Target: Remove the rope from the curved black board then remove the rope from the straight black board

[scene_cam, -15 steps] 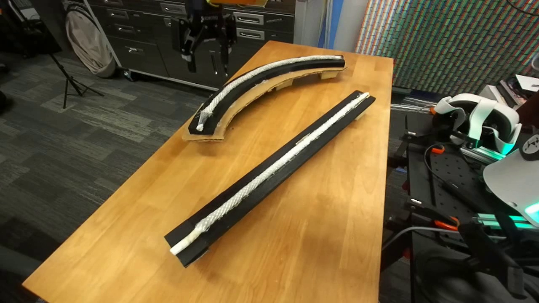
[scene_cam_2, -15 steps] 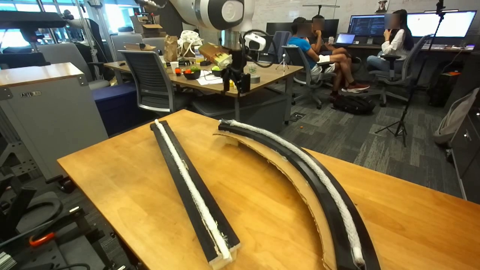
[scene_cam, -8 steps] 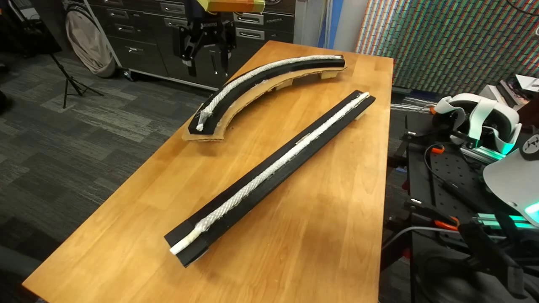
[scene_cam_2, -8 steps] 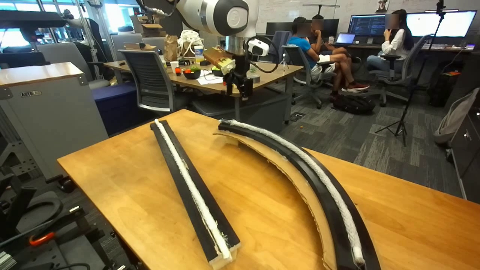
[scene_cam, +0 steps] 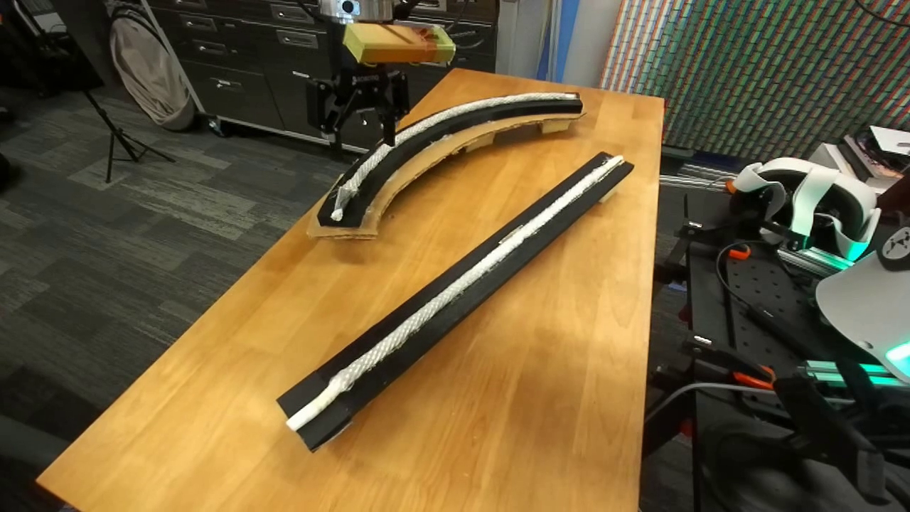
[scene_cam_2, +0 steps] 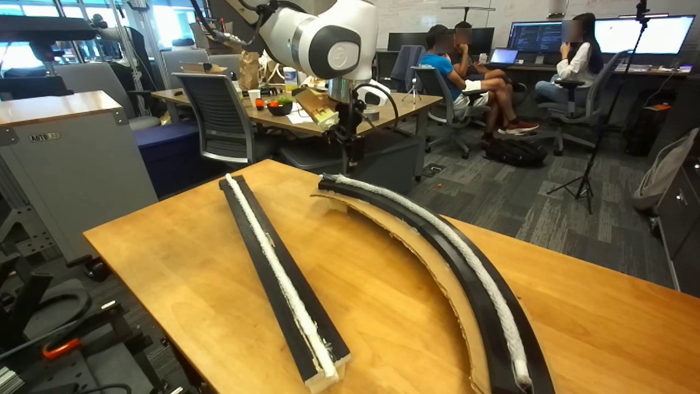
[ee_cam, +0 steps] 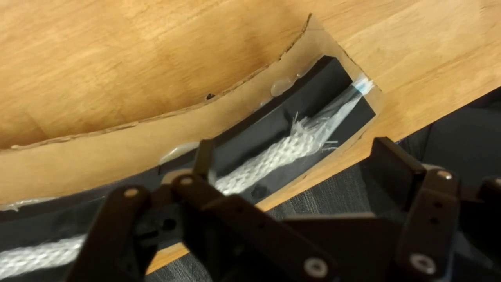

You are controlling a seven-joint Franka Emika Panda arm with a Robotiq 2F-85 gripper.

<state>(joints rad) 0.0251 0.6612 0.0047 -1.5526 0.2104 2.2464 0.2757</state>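
I am hovering with my black, jointed fingers point(ee_cam: 393, 170) wide apart and gripping nothing, near one end of the arc-shaped black board point(ee_cam: 313, 92), which is sitting on a tan cardboard base point(ee_cam: 117, 149). The white braided rope point(ee_cam: 270, 158) is lying along that board, its frayed end running into a translucent, tapering wrap point(ee_cam: 340, 114) at the board's end. Elsewhere on the honey-coloured wooden worktop point(scene_cam: 554, 370), well apart from me, the long, straight black board point(scene_cam: 455, 307) is carrying a white rope point(scene_cam: 416, 323) of its own.

With both ropes lying on their boards, I am judging the first step, clearing the curved one, to be in hand, the grip not yet made. In the wrist view one finger is showing in front of the board and part of the rope, while its partner is mostly showing past the worktop's edge, near dark grey carpet point(ee_cam: 332, 192), so I am not straddling the rope squarely. I am reckoning that the next move is calling for a shift inward and a turn, since the rope is running more along the line between the fingers than across it; then a descent to pinch near the wrapped end.
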